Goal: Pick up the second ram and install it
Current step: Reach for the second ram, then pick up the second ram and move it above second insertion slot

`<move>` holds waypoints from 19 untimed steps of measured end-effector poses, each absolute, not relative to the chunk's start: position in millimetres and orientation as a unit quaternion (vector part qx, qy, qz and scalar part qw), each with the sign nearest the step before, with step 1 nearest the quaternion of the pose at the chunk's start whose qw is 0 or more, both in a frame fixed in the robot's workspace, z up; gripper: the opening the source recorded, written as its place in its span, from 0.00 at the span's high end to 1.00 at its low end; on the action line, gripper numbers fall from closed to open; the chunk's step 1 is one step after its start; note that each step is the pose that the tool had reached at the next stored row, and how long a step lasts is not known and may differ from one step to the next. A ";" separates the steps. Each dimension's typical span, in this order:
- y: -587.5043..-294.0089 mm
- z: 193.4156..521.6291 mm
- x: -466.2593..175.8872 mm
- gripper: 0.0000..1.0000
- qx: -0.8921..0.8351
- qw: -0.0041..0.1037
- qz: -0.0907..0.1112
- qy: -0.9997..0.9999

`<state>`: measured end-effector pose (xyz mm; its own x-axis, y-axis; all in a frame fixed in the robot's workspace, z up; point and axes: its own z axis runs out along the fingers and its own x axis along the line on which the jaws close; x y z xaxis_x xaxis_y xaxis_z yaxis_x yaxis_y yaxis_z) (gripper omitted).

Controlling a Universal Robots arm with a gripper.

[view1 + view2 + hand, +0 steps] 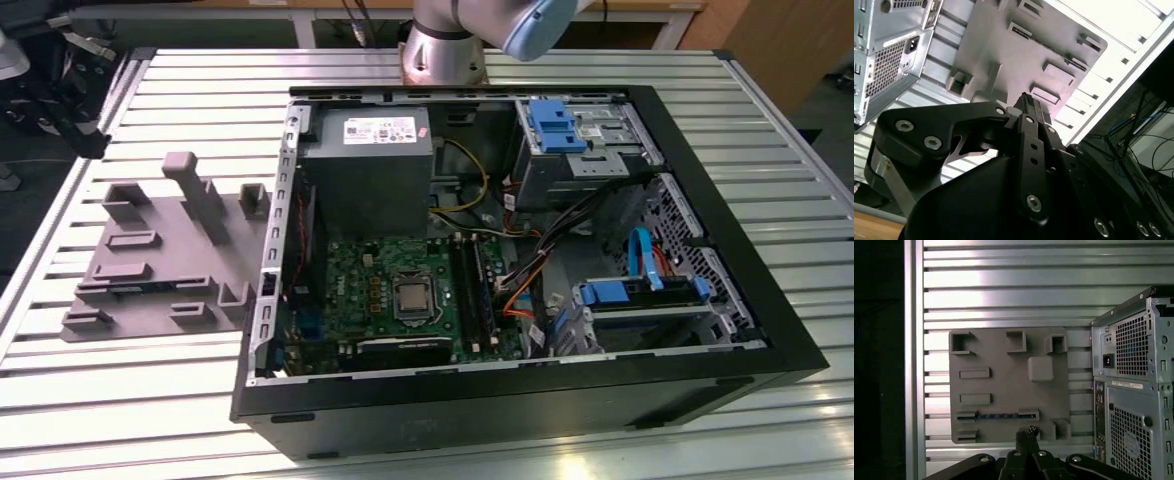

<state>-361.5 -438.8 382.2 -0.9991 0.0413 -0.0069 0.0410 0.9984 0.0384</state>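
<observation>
Your gripper (1026, 432) hung pinched closed, empty, over grey holder (1004, 355). First wrist view showed ram (996, 415) lying in holder slot; exterior view showed open computer case (534, 400).

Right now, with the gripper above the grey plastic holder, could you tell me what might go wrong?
The thin dark blue-green ram stick lies sunk in a narrow groove of the grey plastic holder, so a slightly offset descent might strike the groove wall. The black gripper looks shut, so lowering as it stands could press on the stick. Orange and black cables beside the green motherboard might snag.
</observation>
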 end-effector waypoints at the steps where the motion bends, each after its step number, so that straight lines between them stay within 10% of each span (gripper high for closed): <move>1: -438.9 381.6 -363.8 0.89 0.021 0.003 0.019 1.000; 19: -448.0 371.7 -383.7 0.89 0.020 -0.002 0.019 1.000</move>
